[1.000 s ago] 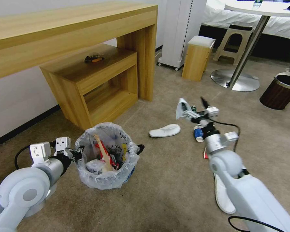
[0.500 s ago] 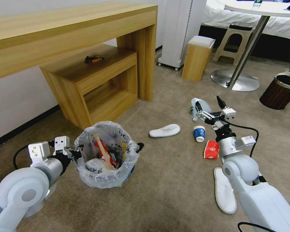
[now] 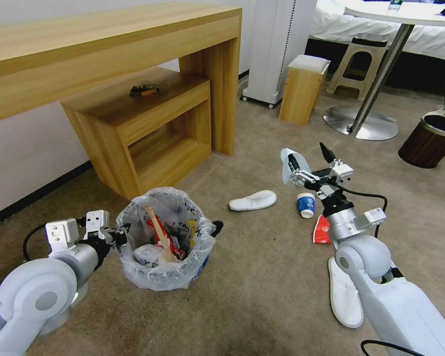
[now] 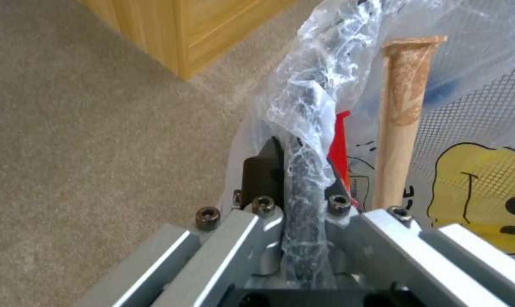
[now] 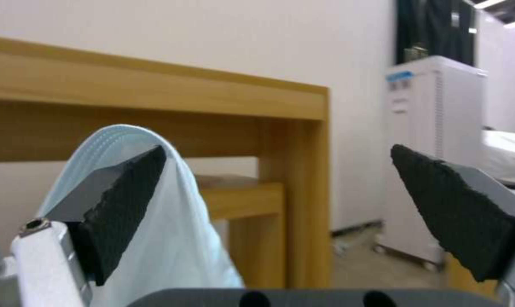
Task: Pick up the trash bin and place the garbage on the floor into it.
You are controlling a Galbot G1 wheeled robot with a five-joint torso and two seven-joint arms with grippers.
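Right claw [image 3: 310, 163], tissue [image 3: 288, 164] draped, has swung back leftward.

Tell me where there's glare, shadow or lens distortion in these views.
Head view: the table's metal base glares, and the white unit leans from wide-angle distortion. Left wrist view: highlights glint on the bag lining the trash bin at the left gripper. Right wrist view: the pads of the right gripper are dark against a bright wall.
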